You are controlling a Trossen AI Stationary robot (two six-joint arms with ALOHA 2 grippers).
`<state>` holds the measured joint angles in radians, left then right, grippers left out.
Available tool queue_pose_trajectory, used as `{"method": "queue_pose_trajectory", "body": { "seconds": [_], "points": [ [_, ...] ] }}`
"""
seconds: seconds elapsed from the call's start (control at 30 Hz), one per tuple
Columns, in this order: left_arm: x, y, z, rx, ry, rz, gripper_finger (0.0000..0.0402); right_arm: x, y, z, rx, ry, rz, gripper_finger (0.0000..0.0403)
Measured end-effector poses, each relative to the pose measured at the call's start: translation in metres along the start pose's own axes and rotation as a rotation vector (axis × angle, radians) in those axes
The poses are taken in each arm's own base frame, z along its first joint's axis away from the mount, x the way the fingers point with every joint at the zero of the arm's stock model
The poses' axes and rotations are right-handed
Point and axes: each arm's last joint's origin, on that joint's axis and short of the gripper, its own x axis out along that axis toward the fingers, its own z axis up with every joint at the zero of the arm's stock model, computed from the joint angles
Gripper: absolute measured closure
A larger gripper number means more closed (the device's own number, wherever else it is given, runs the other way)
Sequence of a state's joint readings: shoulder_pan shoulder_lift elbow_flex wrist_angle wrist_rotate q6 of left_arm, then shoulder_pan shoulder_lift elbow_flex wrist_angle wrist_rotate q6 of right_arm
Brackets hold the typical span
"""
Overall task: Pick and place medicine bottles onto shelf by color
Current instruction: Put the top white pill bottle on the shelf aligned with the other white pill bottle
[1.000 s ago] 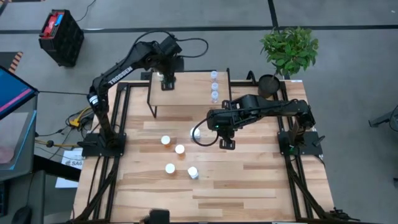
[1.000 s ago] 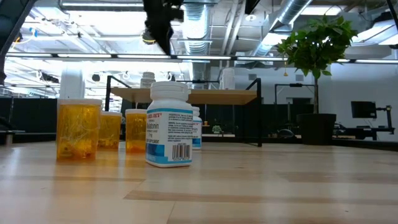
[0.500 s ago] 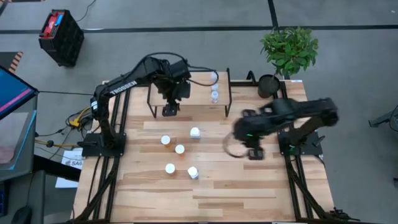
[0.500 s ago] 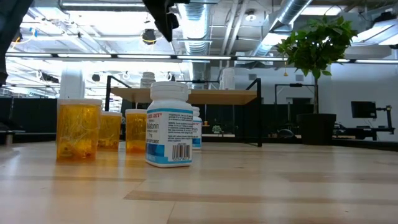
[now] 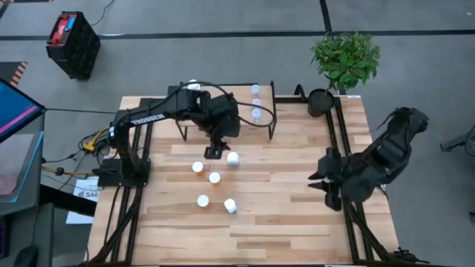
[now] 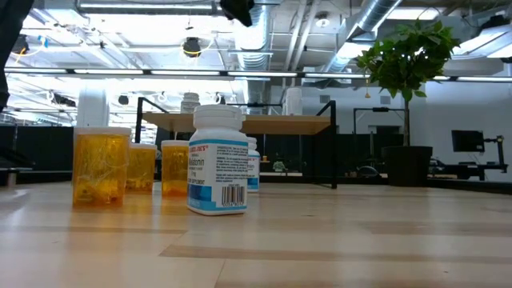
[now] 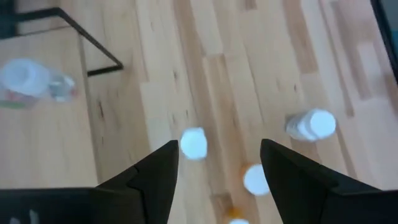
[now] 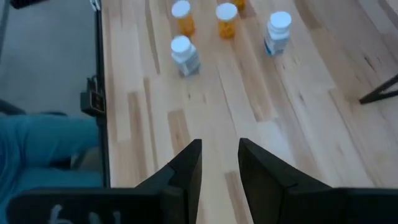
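A potted plant (image 5: pixel 345 59) is standing at the far right corner of the wood-plank bench (image 5: pixel 282 215), and a black crate (image 5: pixel 73 43) is sitting on the floor beyond the far left corner; nothing is lying between the arms and the loose bottles. The left jaws (image 5: pixel 214 151) are hanging apart and empty just in front of the shelf (image 5: pixel 223 126), close beside a white bottle (image 5: pixel 233 159), the arm reaching in a long bend across the shelf's pale top; the right jaws (image 5: pixel 329 191) are waiting folded back at the bench's right edge, slightly parted and empty. Three small clear bottles (image 5: pixel 256 102) are standing in a row on the shelf's right end, and one white bottle (image 5: pixel 193 85) is peeking out at its far left; on the bench, three orange bottles (image 5: pixel 214 178) with white caps and two white ones (image 5: pixel 230 205) are clustered ahead of the shelf, all cylindrical; the white ones are standing upright.
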<state>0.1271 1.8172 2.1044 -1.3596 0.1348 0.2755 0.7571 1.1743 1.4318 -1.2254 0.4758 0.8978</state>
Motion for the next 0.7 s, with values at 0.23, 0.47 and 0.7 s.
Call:
{"method": "queue_pose_trajectory", "body": {
  "seconds": [0.23, 0.47, 0.7],
  "points": [
    [0.029, -0.013, 0.014, 0.002, 0.042, 0.129, 0.0187, 0.024, 0.024, -0.013, -0.176, 0.041, -0.058, 0.0276],
    [0.046, -0.016, 0.013, -0.015, 0.098, 0.013, 0.0187, 0.012, 0.018, -0.025, -0.313, 0.048, -0.120, 0.0276],
    [0.046, -0.015, 0.012, -0.038, 0.124, 0.084, 0.0187, -0.011, -0.013, -0.041, -0.258, -0.312, -0.209, 0.0276]
  ]
}}
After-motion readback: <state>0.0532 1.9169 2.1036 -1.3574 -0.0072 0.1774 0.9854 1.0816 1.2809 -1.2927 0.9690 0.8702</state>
